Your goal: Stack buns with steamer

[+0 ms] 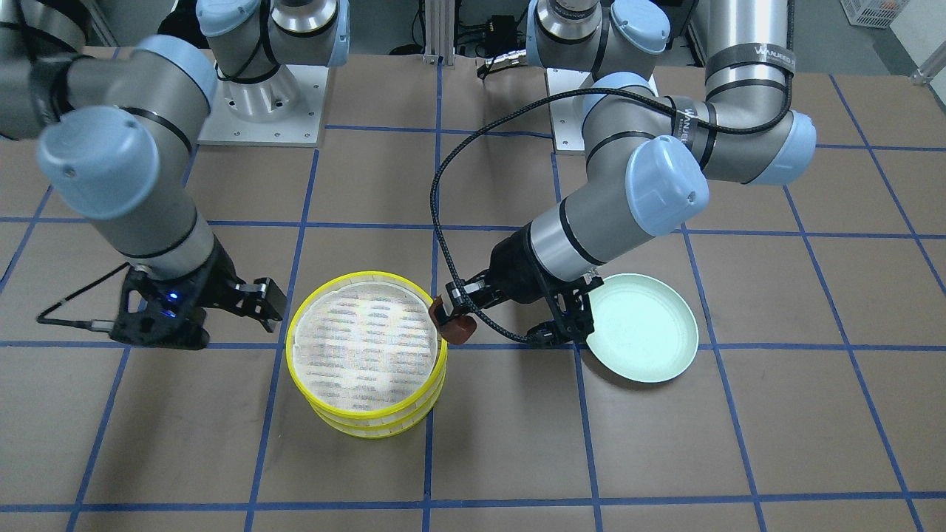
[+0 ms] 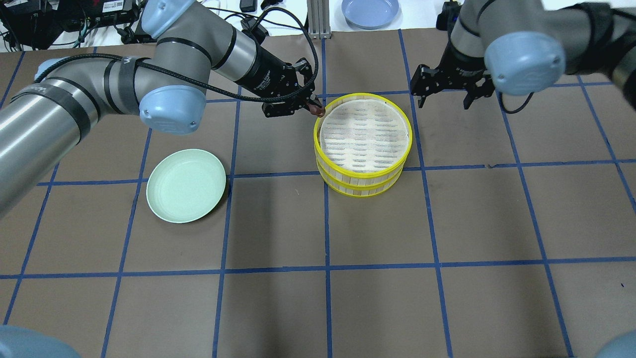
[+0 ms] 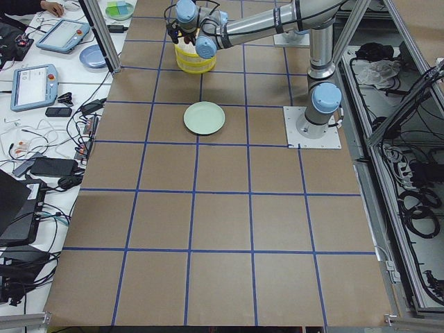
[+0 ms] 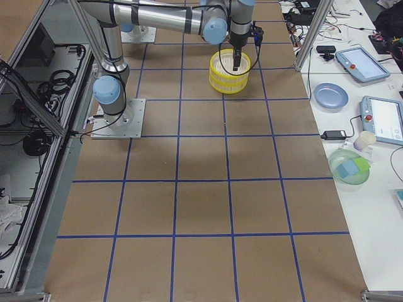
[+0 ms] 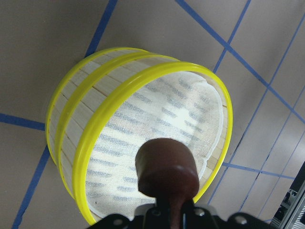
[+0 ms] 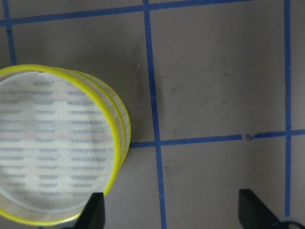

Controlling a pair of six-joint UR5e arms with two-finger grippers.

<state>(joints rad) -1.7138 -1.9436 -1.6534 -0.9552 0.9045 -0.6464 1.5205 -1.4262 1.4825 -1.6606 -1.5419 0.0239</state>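
We find the left gripper (image 1: pixel 451 321) clamped on the dark reddish-brown bun (image 1: pixel 460 330), a smooth, rounded lump held at the rim of the steamer (image 1: pixel 367 424) on the side facing the plate (image 1: pixel 643 332). The bun does not touch the rim. In the left wrist view it sits over the edge of the liner (image 5: pixel 157 109). The steamer consists of two stacked round tiers with bright yellow hoops and pale slatted walls. Its top is lined with white woven cloth with a wavy edge. The right gripper (image 2: pixel 444 102) hangs just beside the steamer's opposite side, its fingers (image 6: pixel 95 210) spread wide with nothing between them. The pale green plate is round, smooth and shallow, and lies flat, apart from the steamer, with the left arm's wrist clear of it. The table (image 1: pixel 517 443) is matte brown with a grid of blue tape.
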